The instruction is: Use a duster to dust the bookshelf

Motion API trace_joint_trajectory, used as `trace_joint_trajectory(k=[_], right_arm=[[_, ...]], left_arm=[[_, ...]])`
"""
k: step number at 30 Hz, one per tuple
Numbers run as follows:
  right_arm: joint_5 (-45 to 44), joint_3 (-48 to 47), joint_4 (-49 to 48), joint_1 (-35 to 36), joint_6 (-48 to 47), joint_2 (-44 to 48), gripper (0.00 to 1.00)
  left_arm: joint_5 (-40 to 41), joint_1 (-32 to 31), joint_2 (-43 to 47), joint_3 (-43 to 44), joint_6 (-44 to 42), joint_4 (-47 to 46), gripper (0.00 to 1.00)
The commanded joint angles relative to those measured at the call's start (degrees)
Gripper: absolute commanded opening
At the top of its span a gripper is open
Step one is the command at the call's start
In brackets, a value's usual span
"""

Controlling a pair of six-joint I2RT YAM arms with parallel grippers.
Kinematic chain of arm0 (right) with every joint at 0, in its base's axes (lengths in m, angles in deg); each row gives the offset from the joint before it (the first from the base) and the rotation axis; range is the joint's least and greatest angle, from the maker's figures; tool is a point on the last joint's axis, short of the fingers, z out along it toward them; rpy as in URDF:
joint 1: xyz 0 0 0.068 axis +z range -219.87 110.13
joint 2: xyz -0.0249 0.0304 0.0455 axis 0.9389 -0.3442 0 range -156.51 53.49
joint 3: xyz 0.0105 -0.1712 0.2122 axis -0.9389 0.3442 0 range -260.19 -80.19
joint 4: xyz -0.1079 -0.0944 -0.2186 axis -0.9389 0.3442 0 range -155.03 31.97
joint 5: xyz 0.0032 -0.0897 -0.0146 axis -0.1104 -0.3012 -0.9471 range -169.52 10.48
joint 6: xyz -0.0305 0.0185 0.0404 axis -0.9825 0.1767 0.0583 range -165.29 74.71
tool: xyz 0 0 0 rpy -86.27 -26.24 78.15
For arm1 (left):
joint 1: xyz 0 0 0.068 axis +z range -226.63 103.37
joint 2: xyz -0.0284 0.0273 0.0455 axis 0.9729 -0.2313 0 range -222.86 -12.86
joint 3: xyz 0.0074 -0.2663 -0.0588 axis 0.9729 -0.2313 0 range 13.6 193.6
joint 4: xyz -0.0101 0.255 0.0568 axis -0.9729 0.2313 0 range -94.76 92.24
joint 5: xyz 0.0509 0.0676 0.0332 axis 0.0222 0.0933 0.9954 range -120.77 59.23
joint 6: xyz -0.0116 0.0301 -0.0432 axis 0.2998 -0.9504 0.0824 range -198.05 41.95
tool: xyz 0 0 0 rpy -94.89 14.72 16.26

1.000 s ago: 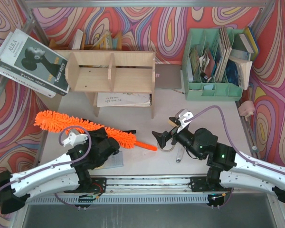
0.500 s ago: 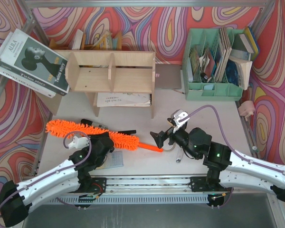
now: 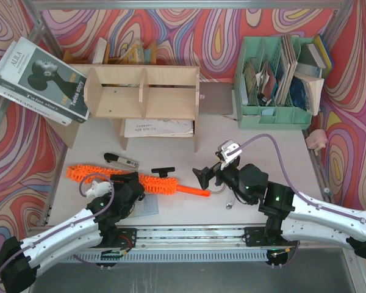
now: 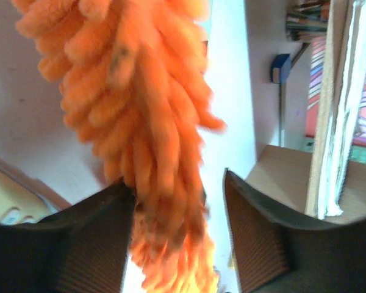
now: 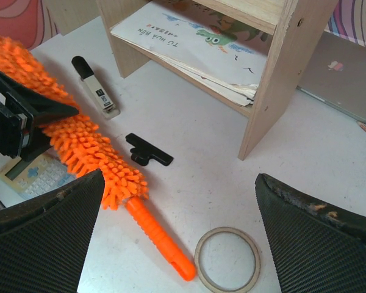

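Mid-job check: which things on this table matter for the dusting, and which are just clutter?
For the job:
the bookshelf
the duster

Just lying about:
tape ring
black clip
black-and-silver stick
green file organizer
stacked books
laptop

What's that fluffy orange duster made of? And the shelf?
The duster looks like soft microfibre, with shaggy, matte strands. Its handle seems to be smooth, slightly shiny plastic. The bookshelf looks like bare, light wood with a pale grain showing, probably plywood.
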Motion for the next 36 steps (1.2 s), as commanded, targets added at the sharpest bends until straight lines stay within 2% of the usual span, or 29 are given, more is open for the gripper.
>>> trace_joint_trajectory(k=[1, 5, 9, 10, 16, 21, 24, 27, 30, 32, 36], right_arm=[[-2.3, -1.1, -0.4, -0.1, 1.0, -0.2, 0.99], [-3.4, -2.0, 0.6, -0.1, 1.0, -0.2, 0.99], [-5.2, -2.8, 1.8, -0.1, 0.6, 0.1, 0.99], [-5.8, -3.0, 2.1, -0.1, 0.7, 0.2, 0.99], [-13.0, -3.5, 2.8, -0.1, 1.0, 0.2, 0.99], [-22.6, -5.5, 4.5, -0.4, 5.5, -3.0, 0.99], [-27.1, -10.1, 14.3, -3.1, 15.2, -8.0, 0.99], [-21.2, -13.3, 21.0, -11.0, 21.9, -12.3, 0.99], [-13.0, -13.3, 22.9, -18.9, 25.7, -14.2, 0.99], [-10.6, -12.6, 22.7, -22.4, 26.6, -14.0, 0.99], [-11.0, -11.7, 21.4, -26.5, 25.0, -12.5, 0.99]], left_arm=[[0.3, 0.4, 1.7, 1.8, 1.6, 7.4, 0.63], [0.7, 0.4, 4.3, 4.2, 2.0, 14.5, 0.83], [1.6, 0.4, 9.1, 7.9, -2.4, 20.7, 0.91], [1.6, 0.4, 10.3, 9.1, -4.4, 22.1, 0.97], [4.2, 0.4, 13.4, 19.6, -21.7, 28.9, 0.98], [12.3, 0.4, 7.6, 26.0, -40.5, 28.0, 0.98], [19.9, 0.4, 1.7, 26.7, -49.5, 22.9, 0.98], [27.3, 0.4, -4.5, 24.4, -64.7, 9.0, 0.98], [33.5, 1.7, -10.6, 21.9, -78.5, -4.8, 0.98], [31.0, 5.6, -13.9, 18.8, -89.1, -17.1, 0.98], [20.4, 15.8, -18.2, 12.8, -94.1, -26.9, 0.98]])
